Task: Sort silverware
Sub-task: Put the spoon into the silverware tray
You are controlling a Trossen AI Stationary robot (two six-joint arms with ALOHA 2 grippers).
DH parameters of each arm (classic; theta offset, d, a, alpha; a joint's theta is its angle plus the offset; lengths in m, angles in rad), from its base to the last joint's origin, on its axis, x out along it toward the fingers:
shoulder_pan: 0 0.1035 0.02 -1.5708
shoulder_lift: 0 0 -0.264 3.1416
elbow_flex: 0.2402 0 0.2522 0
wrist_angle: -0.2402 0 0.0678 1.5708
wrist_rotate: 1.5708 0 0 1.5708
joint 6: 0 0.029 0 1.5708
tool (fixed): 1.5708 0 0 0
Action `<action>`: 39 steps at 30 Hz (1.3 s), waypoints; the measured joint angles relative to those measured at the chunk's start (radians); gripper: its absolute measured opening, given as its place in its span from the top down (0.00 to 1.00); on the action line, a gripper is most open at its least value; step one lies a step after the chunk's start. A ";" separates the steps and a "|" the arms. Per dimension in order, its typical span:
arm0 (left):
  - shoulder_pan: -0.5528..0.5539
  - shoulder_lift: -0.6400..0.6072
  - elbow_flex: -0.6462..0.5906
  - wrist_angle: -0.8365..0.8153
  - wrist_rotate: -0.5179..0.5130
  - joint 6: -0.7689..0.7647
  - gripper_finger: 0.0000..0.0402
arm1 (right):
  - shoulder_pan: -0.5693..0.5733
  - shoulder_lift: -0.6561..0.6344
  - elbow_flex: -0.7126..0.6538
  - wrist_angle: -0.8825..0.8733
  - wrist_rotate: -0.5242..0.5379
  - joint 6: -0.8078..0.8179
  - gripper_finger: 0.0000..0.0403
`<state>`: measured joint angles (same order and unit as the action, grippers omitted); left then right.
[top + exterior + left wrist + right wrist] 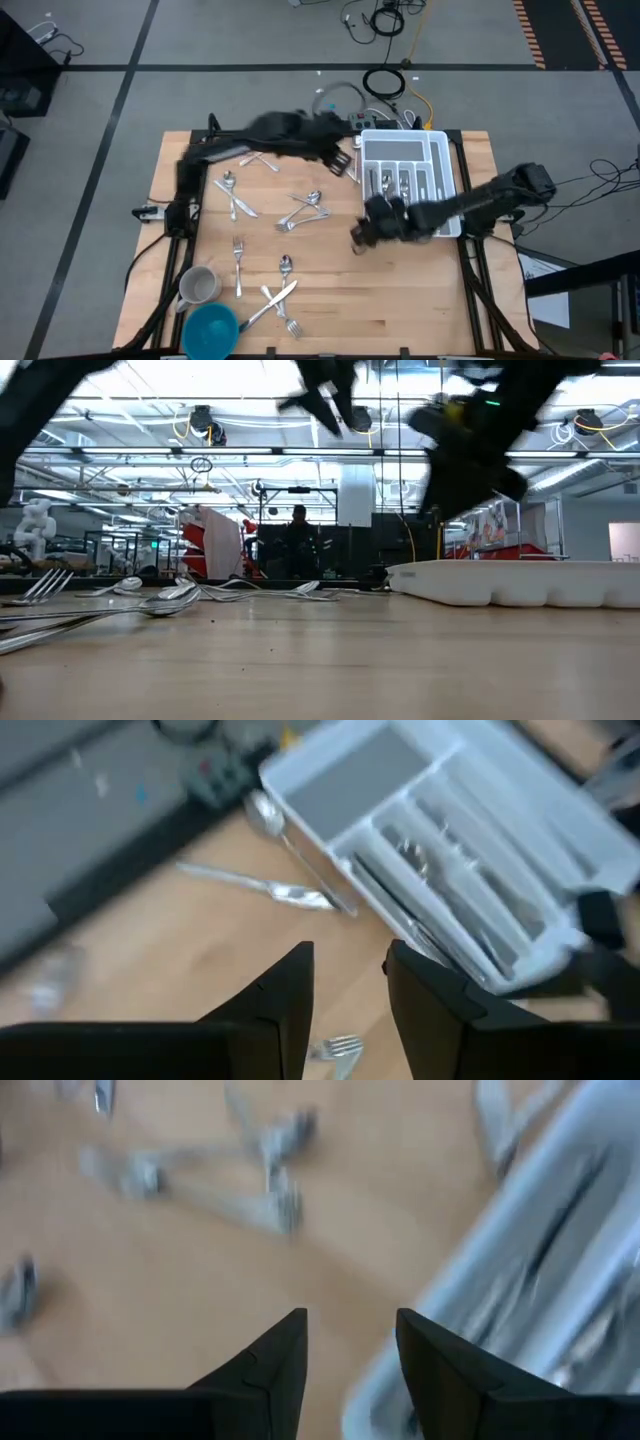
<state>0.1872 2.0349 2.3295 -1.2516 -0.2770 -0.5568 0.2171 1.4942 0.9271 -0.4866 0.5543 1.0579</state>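
Silverware lies scattered on the wooden table: spoons and forks (305, 205), a spoon and knife (232, 196), a fork (238, 265) and crossed pieces (277, 300). More pieces lie in the white organiser tray (410, 150). My left gripper (345, 160) hangs open above the table at the tray's far left corner, with nothing between its fingers (348, 952). My right gripper (358, 235) stands open by the tray's near left corner, also with nothing between its fingers (350, 1315). A spoon and a knife lie on the table beside the tray's wall (330, 840).
A grey mug (198, 285) and a blue bowl (210, 328) stand at the table's near left corner. Cables and a power strip (385, 115) lie beyond the far edge. Bare wood stretches along the near side (400, 300).
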 joint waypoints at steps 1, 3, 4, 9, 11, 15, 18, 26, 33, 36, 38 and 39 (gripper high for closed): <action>-0.001 -0.050 -0.001 -0.003 -0.009 0.030 0.67 | -0.042 0.000 0.037 -0.009 0.000 -0.055 0.64; -0.001 -0.149 -0.002 -0.015 -0.015 0.069 0.67 | -0.135 0.000 0.122 -0.025 -0.007 -0.176 0.64; -0.001 -0.206 -0.002 -0.021 -0.016 0.075 0.67 | -0.184 0.001 0.164 -0.031 -0.015 -0.238 0.64; 0.000 -0.454 0.001 -0.032 -0.027 0.082 0.67 | -0.402 0.063 0.385 -0.130 -0.057 -0.451 0.64; 0.000 -0.527 -0.001 -0.033 -0.028 0.103 0.67 | -0.464 0.113 0.457 -0.186 -0.072 -0.525 0.63; 0.000 -0.663 -0.001 -0.044 -0.058 0.126 0.67 | -0.529 0.256 0.575 -0.231 -0.185 -0.637 0.59; 0.000 -0.736 0.000 -0.056 -0.077 0.120 0.67 | -0.539 0.370 0.641 -0.272 -0.191 -0.682 0.54; 0.000 -0.824 -0.001 -0.108 -0.083 0.119 0.67 | -0.556 0.594 0.758 -0.535 -0.169 -0.539 0.52; 0.000 -0.817 -0.001 -0.170 -0.103 0.154 0.67 | -0.563 0.678 0.762 -0.519 -0.254 -0.517 0.52; 0.000 -0.802 -0.001 -0.201 -0.103 0.153 0.67 | -0.567 0.682 0.763 -0.523 -0.249 -0.480 0.52; 0.000 -0.791 -0.001 -0.220 -0.103 0.153 0.67 | -0.578 0.678 0.763 -0.524 -0.235 -0.448 0.52; 0.000 -0.786 -0.001 -0.228 -0.103 0.153 0.67 | -0.584 0.677 0.763 -0.525 -0.230 -0.437 0.52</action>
<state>0.1875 1.2485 2.3283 -1.4795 -0.3798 -0.4035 -0.3667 2.1712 1.6897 -1.0117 0.3242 0.6211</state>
